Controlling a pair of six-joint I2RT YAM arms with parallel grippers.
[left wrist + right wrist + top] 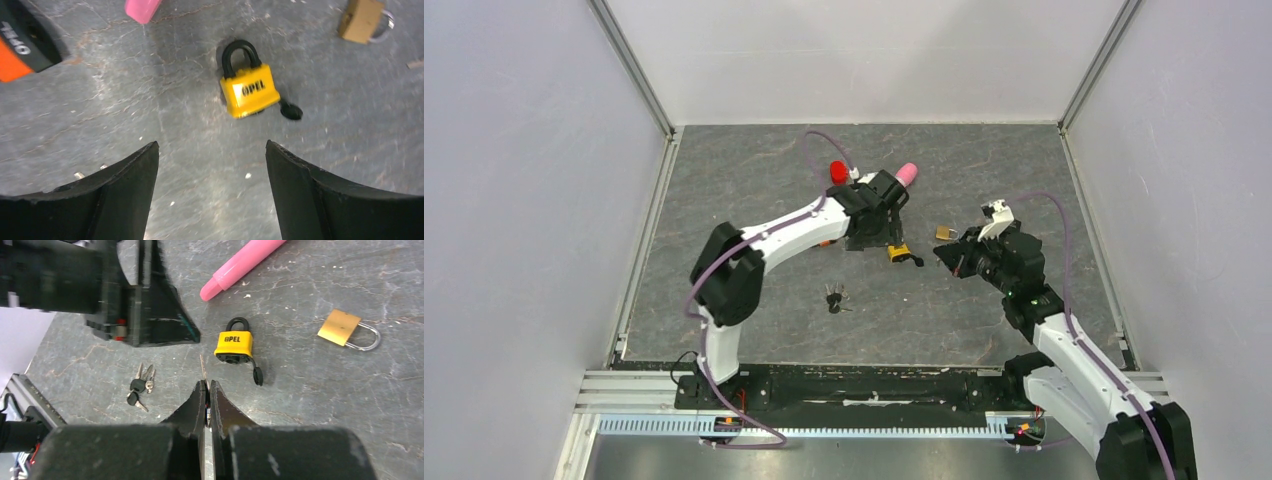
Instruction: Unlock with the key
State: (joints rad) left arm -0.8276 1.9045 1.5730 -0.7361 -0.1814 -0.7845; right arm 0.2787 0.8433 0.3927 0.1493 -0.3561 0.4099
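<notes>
A yellow padlock (898,252) (248,90) (233,345) with a black shackle lies flat on the grey table, its black keyhole cap (257,375) hanging off to one side. My left gripper (876,222) (212,145) hovers just short of the padlock, open, with bare table between its fingers. My right gripper (944,257) (207,385) is shut on a key (202,369). The key's blade sticks out past the fingertips toward the padlock's underside, a short way from it.
A brass padlock (945,233) (340,327) lies to the right of the yellow one. A pink marker (907,173) (242,265) and a red cap (838,171) lie farther back. A bunch of keys (835,298) (139,389) lies nearer the arm bases.
</notes>
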